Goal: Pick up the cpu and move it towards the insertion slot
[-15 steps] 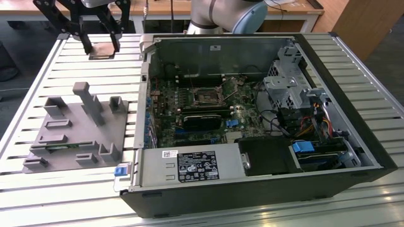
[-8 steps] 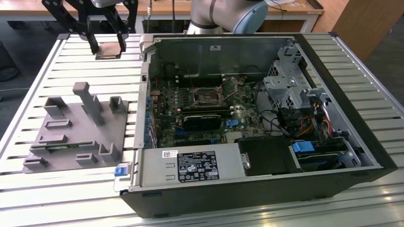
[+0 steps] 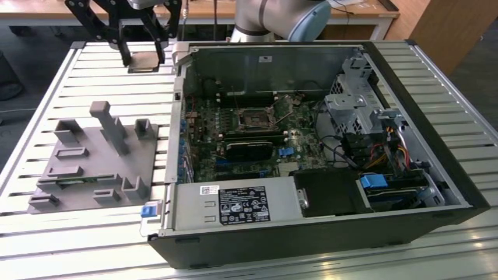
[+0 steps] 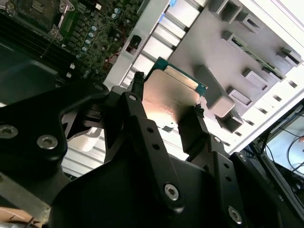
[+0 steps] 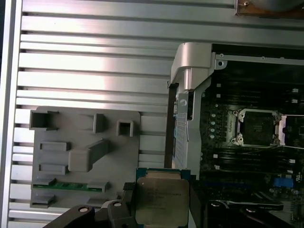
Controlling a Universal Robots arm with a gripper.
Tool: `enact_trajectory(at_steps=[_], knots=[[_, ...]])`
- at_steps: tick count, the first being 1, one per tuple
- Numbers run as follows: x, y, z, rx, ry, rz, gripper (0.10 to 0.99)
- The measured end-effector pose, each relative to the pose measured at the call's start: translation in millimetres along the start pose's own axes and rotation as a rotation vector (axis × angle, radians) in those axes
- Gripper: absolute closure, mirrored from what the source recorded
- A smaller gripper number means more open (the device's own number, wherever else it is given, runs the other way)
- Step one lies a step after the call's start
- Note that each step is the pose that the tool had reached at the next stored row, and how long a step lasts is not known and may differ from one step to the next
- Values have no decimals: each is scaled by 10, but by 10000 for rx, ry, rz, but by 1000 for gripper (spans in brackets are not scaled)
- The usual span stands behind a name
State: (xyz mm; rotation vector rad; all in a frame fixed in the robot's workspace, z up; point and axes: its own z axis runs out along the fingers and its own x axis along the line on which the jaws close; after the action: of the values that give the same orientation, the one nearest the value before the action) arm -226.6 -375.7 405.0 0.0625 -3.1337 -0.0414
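Black metal gripper (image 4: 166, 95): two long flat fingers (image 4: 137, 123) with small round holes, shiny silver screws (image 4: 47, 141) in thick black links. Big round arm joint (image 3: 276, 17), silver-grey tube with pale blue cap.

The black two-fingered gripper (image 3: 144, 55) hangs above the far edge of the ribbed aluminium table (image 3: 93, 76), closed on the silvery square cpu (image 3: 144, 61), with bare slats around it. Between it and the silver-framed dark insertion slot (image 3: 255, 118) stands the grey metal side wall of the open black computer case (image 3: 177, 105). The slot lies uncovered from above. Grey plastic fixture blocks (image 3: 97, 160) with upright posts stand along the table's edge on the exterior view's left.
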Motion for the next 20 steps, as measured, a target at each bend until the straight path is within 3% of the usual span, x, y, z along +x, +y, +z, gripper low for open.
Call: enact_trajectory(at_steps=[20], knots=[[-276, -6, -2, 0, 0, -2, 545]])
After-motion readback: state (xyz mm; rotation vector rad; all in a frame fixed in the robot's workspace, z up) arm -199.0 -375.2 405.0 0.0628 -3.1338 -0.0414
